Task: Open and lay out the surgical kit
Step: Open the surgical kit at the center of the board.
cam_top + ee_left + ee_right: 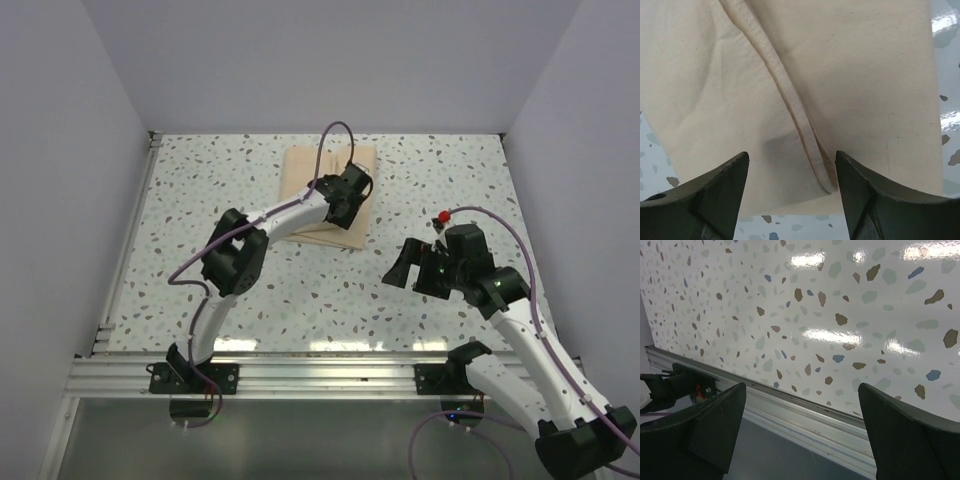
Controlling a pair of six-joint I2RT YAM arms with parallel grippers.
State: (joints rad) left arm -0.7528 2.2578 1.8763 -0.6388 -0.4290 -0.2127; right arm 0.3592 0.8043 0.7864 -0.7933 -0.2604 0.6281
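The surgical kit is a folded beige cloth bundle (305, 170) lying at the back middle of the speckled table. My left gripper (350, 200) is over its right near part and is open. In the left wrist view the cloth (855, 75) fills most of the frame. A hemmed flap edge (805, 130) runs down between the open fingers of the left gripper (792, 167), ending close to the right finger (865, 195). My right gripper (400, 268) is open and empty, to the right of the bundle. The steel tray, scissors, forceps and tweezers are hidden.
An aluminium rail (320, 370) runs along the table's near edge and also shows in the right wrist view (805, 407) between the open fingers of the right gripper (802, 390). White walls close the table on the left, back and right.
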